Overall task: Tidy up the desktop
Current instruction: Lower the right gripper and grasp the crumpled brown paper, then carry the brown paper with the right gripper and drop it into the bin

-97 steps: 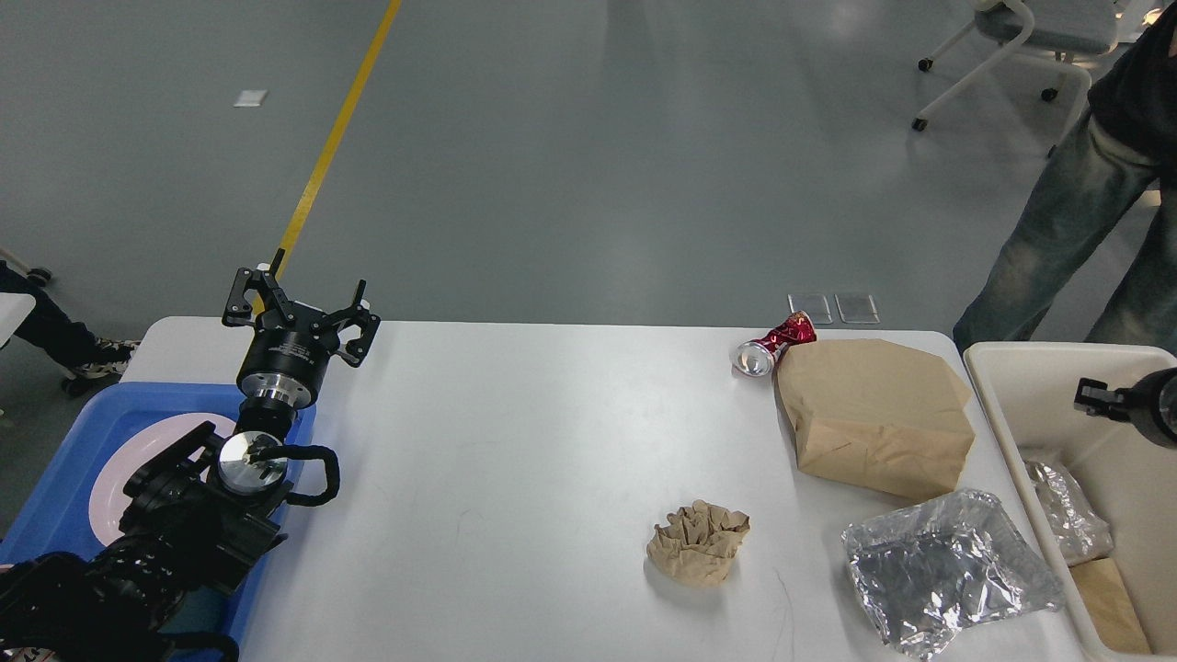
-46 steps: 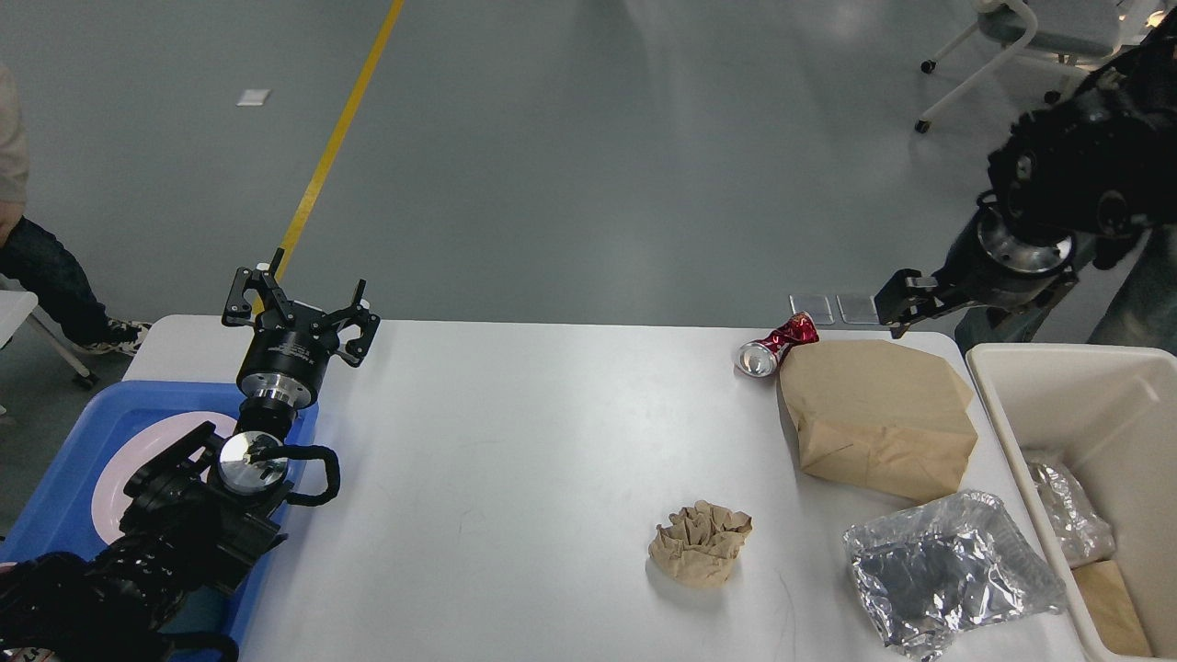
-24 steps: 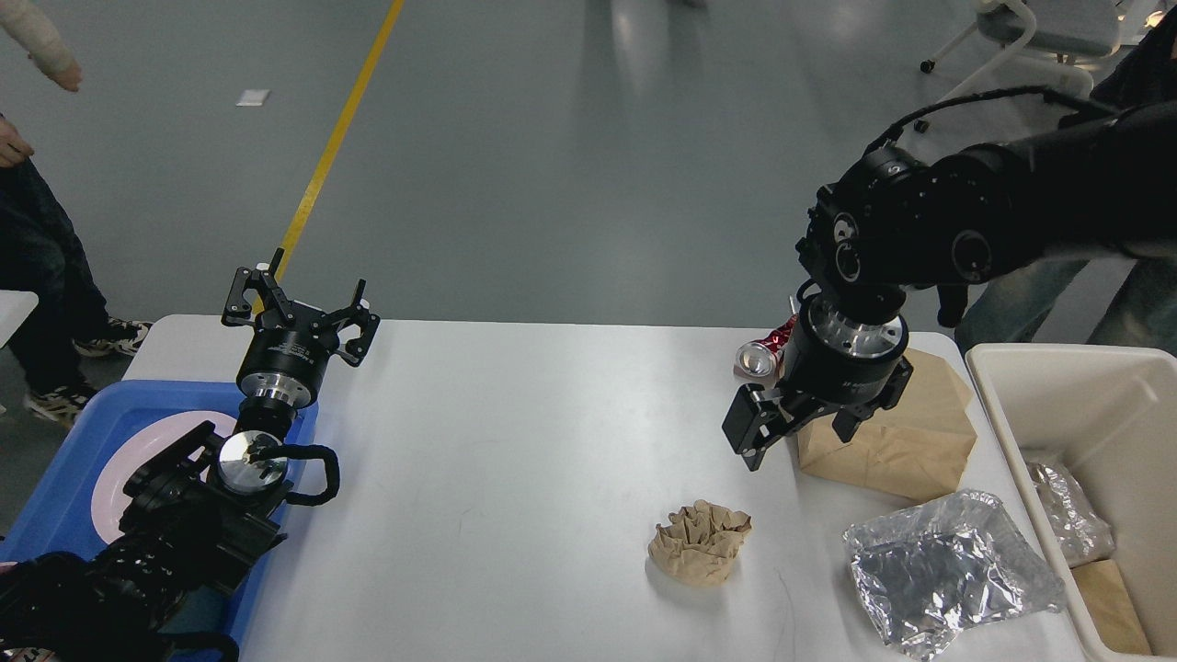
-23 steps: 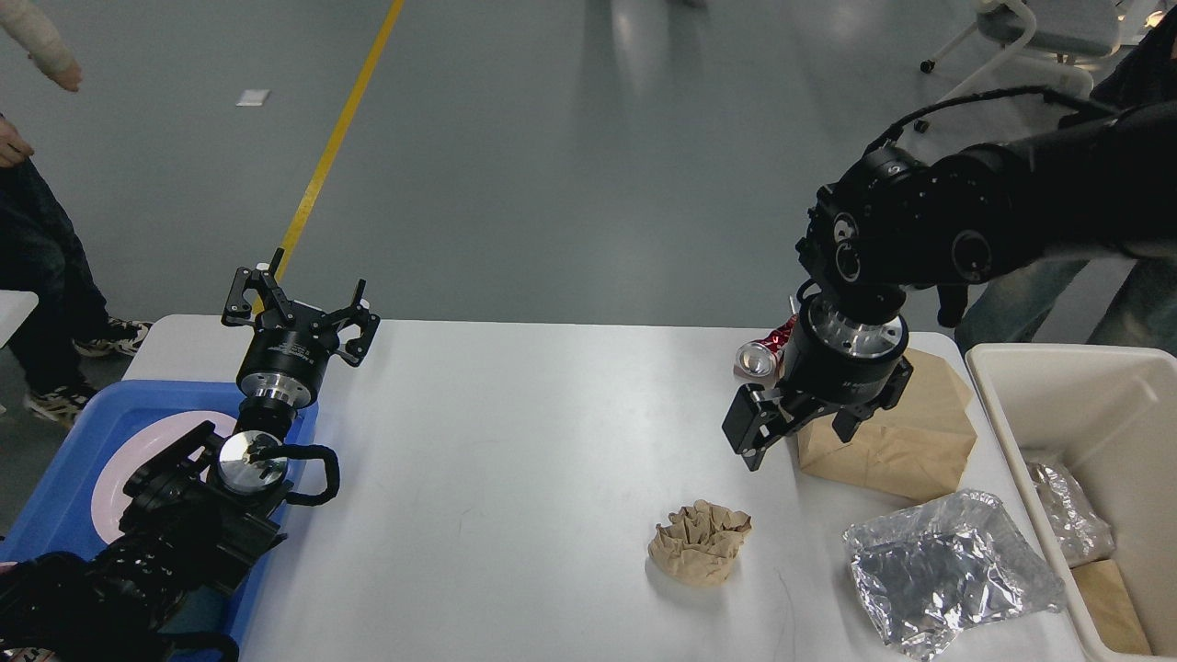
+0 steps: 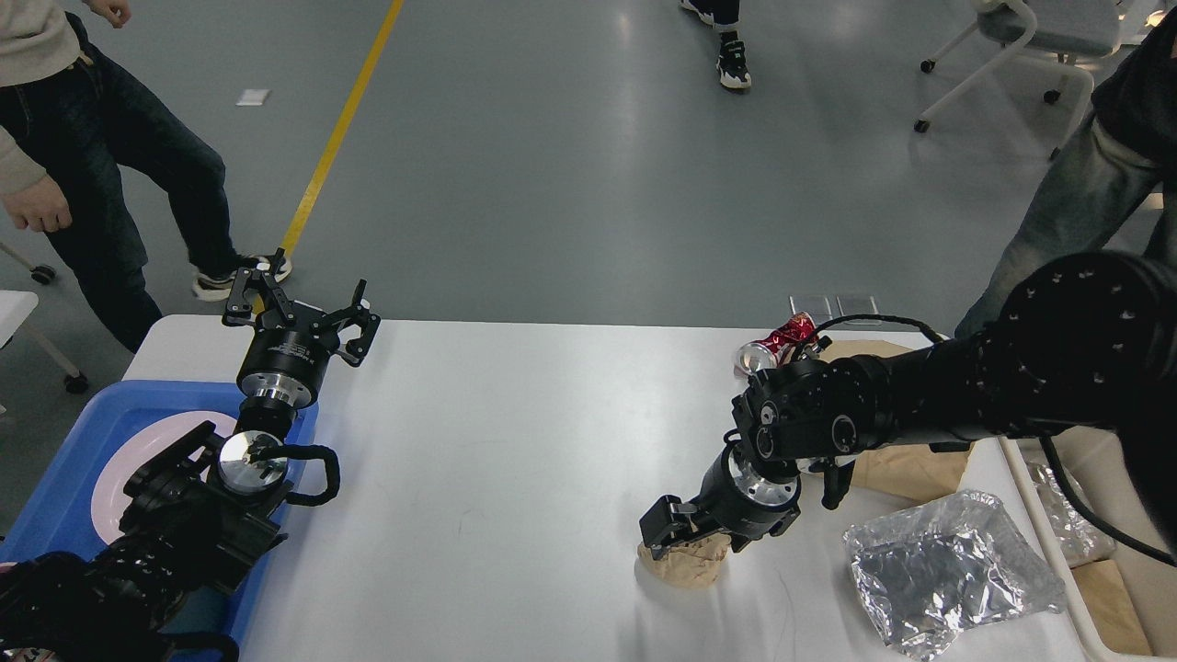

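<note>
Where it hung over the brown bag half a second ago, right gripper (image 5: 676, 541) now sits on crumpled paper wad (image 5: 685, 564), near-right desktop (image 5: 515, 460); finger spacing unreadable. Pickup looks imminent. Left gripper (image 5: 299, 308) unchanged, spread apart.

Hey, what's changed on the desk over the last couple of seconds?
The right gripper swung in from over the cream bin, passed the paper bag and came down onto the crumpled brown paper ball; whether it grips yet is unclear. The left gripper, crushed red can, foil tray and desktop stayed put.
</note>
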### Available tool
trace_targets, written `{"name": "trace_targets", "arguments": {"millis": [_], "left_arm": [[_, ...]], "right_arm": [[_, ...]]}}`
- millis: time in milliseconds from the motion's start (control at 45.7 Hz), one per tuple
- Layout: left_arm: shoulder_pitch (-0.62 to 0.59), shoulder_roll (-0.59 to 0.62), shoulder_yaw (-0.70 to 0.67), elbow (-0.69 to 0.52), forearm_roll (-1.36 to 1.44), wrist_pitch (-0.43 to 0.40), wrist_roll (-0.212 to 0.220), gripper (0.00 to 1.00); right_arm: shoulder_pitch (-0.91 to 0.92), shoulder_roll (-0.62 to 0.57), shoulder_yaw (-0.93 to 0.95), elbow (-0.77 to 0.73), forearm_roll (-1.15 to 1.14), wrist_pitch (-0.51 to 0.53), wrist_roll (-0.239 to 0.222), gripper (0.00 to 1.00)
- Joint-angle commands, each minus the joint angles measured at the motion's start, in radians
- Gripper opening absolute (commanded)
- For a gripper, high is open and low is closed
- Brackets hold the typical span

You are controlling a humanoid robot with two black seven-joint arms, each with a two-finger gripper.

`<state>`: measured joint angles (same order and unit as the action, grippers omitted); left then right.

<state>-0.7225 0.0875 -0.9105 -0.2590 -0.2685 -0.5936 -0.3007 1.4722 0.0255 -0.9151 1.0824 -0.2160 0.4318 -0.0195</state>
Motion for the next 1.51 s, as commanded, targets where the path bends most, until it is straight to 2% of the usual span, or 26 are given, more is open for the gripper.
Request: {"name": "trace_targets", "arguments": {"millis": [0, 285, 372, 460, 569, 613, 679, 701, 722, 963, 1073, 1292, 1489], "left_arm": [[0.000, 0.000, 0.001, 0.000, 0.000, 0.000, 0.000, 0.97], [0.000, 0.000, -0.001, 0.001, 0.000, 0.000, 0.000, 0.97], [0.000, 0.000, 0.001, 0.001, 0.000, 0.000, 0.000, 0.97], [0.000, 0.000, 0.001, 0.000, 0.000, 0.000, 0.000, 0.97], [0.000, 0.000, 0.001, 0.000, 0.000, 0.000, 0.000, 0.96], [0.000, 0.000, -0.001, 0.000, 0.000, 0.000, 0.000, 0.97], [0.000, 0.000, -0.001, 0.000, 0.000, 0.000, 0.000, 0.96], [0.000, 0.000, 0.001, 0.000, 0.000, 0.000, 0.000, 0.97], [0.000, 0.000, 0.001, 0.000, 0.000, 0.000, 0.000, 0.97], [0.000, 0.000, -0.001, 0.000, 0.000, 0.000, 0.000, 0.97], [0.000, 0.000, 0.001, 0.001, 0.000, 0.000, 0.000, 0.97], [0.000, 0.000, -0.001, 0.000, 0.000, 0.000, 0.000, 0.97], [0.000, 0.000, 0.001, 0.000, 0.000, 0.000, 0.000, 0.96]], "right_arm": [[-0.052, 0.011, -0.002, -0.062, 0.000, -0.010, -0.014, 1.00], [-0.096, 0.016, -0.004, -0.107, -0.003, -0.019, -0.028, 1.00], [-0.102, 0.016, -0.004, -0.105, -0.005, -0.039, -0.037, 0.95], [-0.104, 0.016, -0.004, -0.104, -0.006, -0.047, -0.045, 0.78], [-0.101, 0.016, 0.001, -0.099, -0.006, -0.048, -0.043, 0.67], [-0.099, 0.016, 0.001, -0.096, -0.005, -0.045, -0.045, 0.51], [-0.098, 0.017, 0.001, -0.093, -0.005, -0.033, -0.045, 0.12], [-0.098, 0.017, 0.001, -0.090, -0.005, -0.031, -0.045, 0.03], [-0.096, 0.016, 0.001, -0.087, -0.005, -0.028, -0.045, 0.00], [-0.078, 0.008, 0.001, -0.067, 0.000, -0.007, -0.045, 0.00], [-0.029, -0.033, 0.005, -0.015, 0.000, -0.005, -0.045, 0.00], [0.195, -0.258, 0.051, 0.154, 0.000, 0.024, -0.043, 0.00], [0.479, -0.501, 0.041, 0.197, -0.002, 0.194, -0.045, 0.00]]}}
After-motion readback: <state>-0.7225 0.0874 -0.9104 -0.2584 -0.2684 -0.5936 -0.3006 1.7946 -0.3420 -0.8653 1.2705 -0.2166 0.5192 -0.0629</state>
